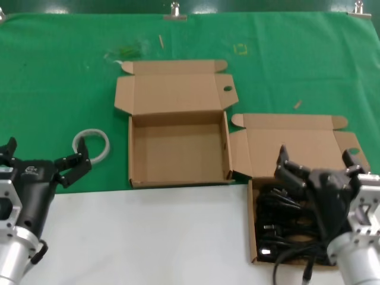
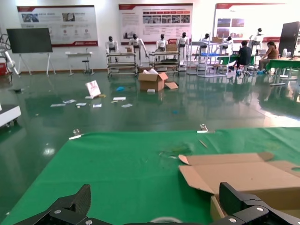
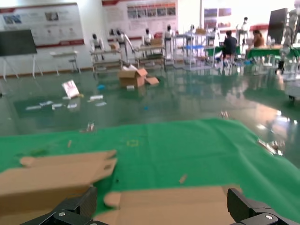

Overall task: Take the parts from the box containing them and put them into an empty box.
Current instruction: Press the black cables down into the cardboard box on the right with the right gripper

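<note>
An open cardboard box point(image 1: 253, 225) at the near right holds a tangle of black power cables point(image 1: 282, 222). One cable end hangs over its front edge. My right gripper point(image 1: 316, 162) is open and empty, poised above this box and its raised lid point(image 3: 187, 201). A second open cardboard box point(image 1: 178, 148) in the middle is empty, with its lid point(image 1: 172, 89) folded back. My left gripper point(image 1: 43, 157) is open and empty at the near left, left of the empty box point(image 2: 243, 176).
A white tape ring point(image 1: 91, 145) lies on the green cloth point(image 1: 59, 77) just beyond my left gripper. Small scraps lie on the cloth behind the boxes. A white table strip point(image 1: 148, 237) runs along the front. Metal clips point(image 1: 175, 10) hold the cloth's far edge.
</note>
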Controlling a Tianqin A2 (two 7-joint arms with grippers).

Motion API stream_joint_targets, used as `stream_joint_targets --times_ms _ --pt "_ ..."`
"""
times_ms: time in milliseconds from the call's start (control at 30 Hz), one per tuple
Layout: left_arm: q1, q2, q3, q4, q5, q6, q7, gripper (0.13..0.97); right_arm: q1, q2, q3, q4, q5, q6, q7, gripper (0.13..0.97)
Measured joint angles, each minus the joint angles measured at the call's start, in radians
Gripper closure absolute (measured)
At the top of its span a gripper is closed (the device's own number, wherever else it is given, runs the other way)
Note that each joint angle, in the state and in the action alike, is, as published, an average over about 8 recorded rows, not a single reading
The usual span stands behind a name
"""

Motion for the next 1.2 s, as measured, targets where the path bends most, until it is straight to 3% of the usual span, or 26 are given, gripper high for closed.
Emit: stream_joint_targets --times_ms 167,367,567,800,1200 --pt "0.0 0.0 0.0 0.0 0.0 0.0 0.0 0.132 -0.037 0.0 -0.04 0.016 0.062 0.064 -0.063 0.129" --pt "0.0 0.0 0.0 0.0 0.0 0.0 0.0 0.132 -0.066 0.0 -0.106 0.049 0.185 0.188 -0.219 0.129" --pt "0.0 0.0 0.0 0.0 0.0 0.0 0.0 0.132 -0.085 0.0 -0.143 0.1 0.337 0.329 -0.46 0.129" --pt "0.0 0.0 0.0 0.0 0.0 0.0 0.0 0.132 -0.107 0.0 -0.108 0.151 0.482 0.451 -0.779 0.129" --pt "0.0 0.0 0.0 0.0 0.0 0.0 0.0 0.132 -0.024 0.0 -0.042 0.119 0.738 0.547 -1.29 0.129"
